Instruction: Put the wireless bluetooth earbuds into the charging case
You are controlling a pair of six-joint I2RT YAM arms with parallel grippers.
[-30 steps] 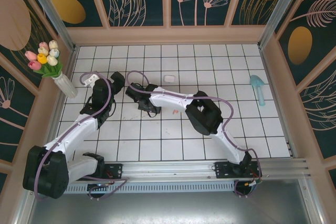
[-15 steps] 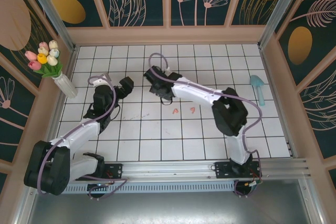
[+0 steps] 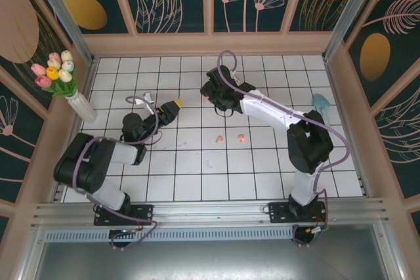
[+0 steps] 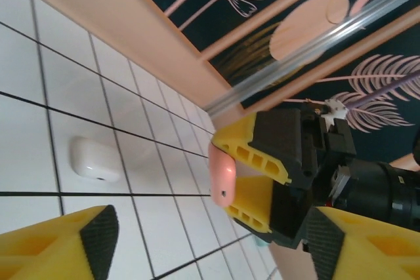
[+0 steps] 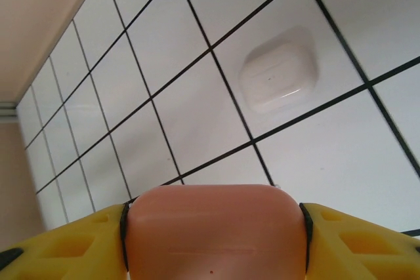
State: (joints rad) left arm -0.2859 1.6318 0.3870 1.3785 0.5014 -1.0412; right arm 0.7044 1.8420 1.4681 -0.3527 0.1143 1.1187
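While pink case (image 5: 216,234) hangs gripped, buds (image 3: 219,139) lie loose.

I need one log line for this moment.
left gripper open, empty; right gripper shut on pink case; white case on tiles; pink earbuds on tiles

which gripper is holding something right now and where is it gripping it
The right gripper holds the pink charging case, clamped across its two opposite ends. The left gripper is open and empty.

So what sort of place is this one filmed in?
Likely a staged robot test cell: a white tiled tabletop, floral wall panels boxing it in, and an aluminium mounting rail along the near edge.
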